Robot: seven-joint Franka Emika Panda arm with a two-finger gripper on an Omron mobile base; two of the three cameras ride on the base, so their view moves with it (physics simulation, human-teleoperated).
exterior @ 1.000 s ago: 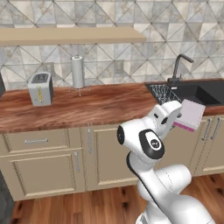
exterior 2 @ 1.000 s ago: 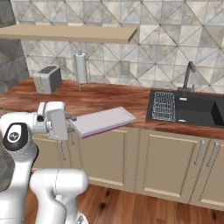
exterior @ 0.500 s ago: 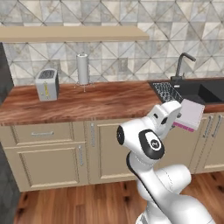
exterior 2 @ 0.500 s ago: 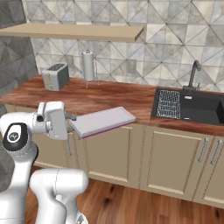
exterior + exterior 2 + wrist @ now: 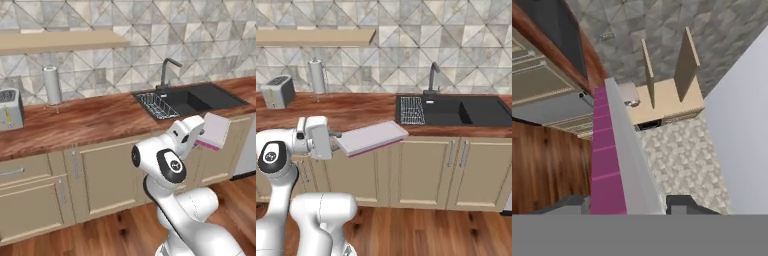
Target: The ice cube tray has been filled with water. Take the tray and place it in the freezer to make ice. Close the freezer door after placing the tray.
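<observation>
while the left base view shows the ice cube tray (image 5: pixel 216 131) carried beyond the counter (image 5: pixel 85 122), the right base view shows the gripper (image 5: pixel 334 143) clamping its end; hand view: keep it level, water spills.

The ice cube tray (image 5: pixel 371 138) is a thin, flat rectangular slab, pale lavender-white on its broad face with a pink-magenta edge (image 5: pixel 604 165). It sits level in the air in front of the beige cabinet fronts, near the sink end of the counter, clear of the countertop and held at one short end.
</observation>
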